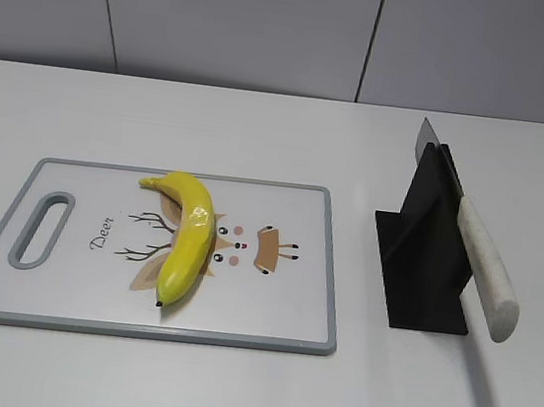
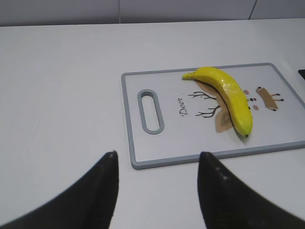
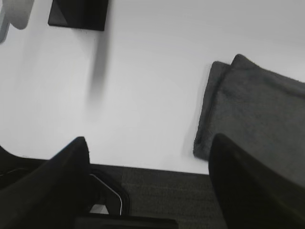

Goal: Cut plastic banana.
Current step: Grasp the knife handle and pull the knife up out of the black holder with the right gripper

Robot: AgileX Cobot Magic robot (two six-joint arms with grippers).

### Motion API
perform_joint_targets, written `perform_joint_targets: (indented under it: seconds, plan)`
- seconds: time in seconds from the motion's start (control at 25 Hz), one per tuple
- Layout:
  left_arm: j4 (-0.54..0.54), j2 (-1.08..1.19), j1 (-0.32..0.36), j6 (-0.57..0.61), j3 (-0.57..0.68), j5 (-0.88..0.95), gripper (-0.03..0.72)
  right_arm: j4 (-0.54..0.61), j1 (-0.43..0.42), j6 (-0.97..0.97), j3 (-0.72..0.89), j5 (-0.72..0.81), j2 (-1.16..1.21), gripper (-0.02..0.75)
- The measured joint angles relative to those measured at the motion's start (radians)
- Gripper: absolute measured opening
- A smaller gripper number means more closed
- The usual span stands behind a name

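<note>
The plastic banana (image 1: 188,234) is yellow, curved and whole, and lies across the middle of a white cutting board (image 1: 63,287) with a grey rim. It also shows in the left wrist view (image 2: 228,97), on the board (image 2: 157,148). A knife with a white handle (image 1: 487,270) leans in a black stand (image 1: 423,252) to the right of the board. My left gripper (image 2: 157,155) is open and empty, hovering off the board's handle end. My right gripper (image 3: 150,138) is open and empty near the table's edge. Neither gripper shows in the exterior view.
The board has a handle slot (image 1: 40,229) at its left end and a deer print. In the right wrist view the black stand (image 3: 78,14) is at top left, a folded grey cloth (image 3: 252,109) lies at right, and the table edge (image 3: 152,168) runs below.
</note>
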Motion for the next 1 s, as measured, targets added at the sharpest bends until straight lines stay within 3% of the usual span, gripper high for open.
perform_joint_targets:
  seconds: [0.36,0.64,1.0]
  plan:
    - [0.002,0.000,0.000,0.000,0.000,0.000,0.510,0.089,0.022,0.032,-0.027,0.037,0.190,0.591]
    - [0.004,0.000,0.000,0.000,0.000,0.000,0.510,0.087,0.183,0.101,-0.037,0.040,0.304,0.591]
    - [0.004,0.000,0.000,0.000,0.000,0.000,0.510,0.134,0.213,0.126,-0.259,0.046,0.540,0.591]
